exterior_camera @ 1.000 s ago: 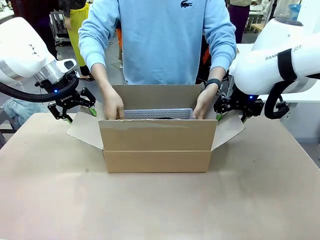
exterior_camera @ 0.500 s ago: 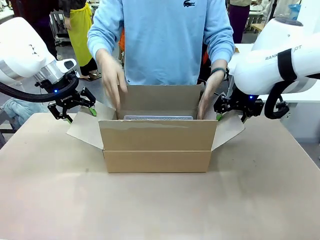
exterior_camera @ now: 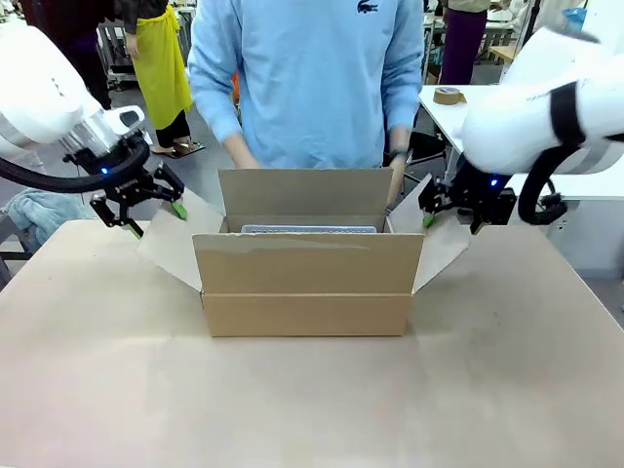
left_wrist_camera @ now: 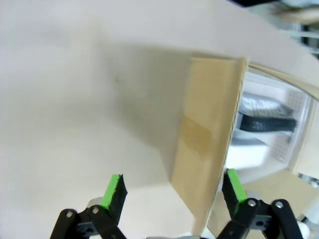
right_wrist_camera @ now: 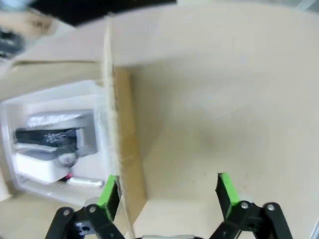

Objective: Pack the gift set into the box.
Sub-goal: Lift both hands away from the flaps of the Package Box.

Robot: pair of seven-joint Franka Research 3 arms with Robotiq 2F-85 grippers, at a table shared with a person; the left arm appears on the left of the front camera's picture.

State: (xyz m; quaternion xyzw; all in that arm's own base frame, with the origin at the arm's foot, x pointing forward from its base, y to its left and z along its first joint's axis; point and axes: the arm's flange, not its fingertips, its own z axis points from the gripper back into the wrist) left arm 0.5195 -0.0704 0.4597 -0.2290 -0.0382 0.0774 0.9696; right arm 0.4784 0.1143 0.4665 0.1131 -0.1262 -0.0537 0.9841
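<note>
The box (exterior_camera: 307, 283) stands open in the middle of the table (exterior_camera: 292, 409). Its back flap is upright, its front flap stands upright above the front wall, and its side flaps splay out toward 9 and 3 o'clock. The gift set (exterior_camera: 308, 229) lies inside the box. In the front view only its pale top edge shows, over the front flap and just before the back flap.

The left gripper (exterior_camera: 156, 219) hangs at about 10 o'clock from the box, above the outer edge of the 9 o'clock flap. Its jaws are spread wide and hold nothing. In its wrist view the flap (left_wrist_camera: 207, 134) runs up between the green fingers (left_wrist_camera: 113, 191), close to the one at 5 o'clock; whether it touches cannot be told.

The right gripper (exterior_camera: 450, 220) sits at about 2 o'clock from the box, over the other side flap (right_wrist_camera: 124, 149), and is likewise wide and empty. That flap passes just beside its finger at 7 o'clock.

The person stands at 12 o'clock. One hand (exterior_camera: 241, 154) is lowered behind the back flap and the other hand (exterior_camera: 395, 183) is just behind the back flap's corner.
</note>
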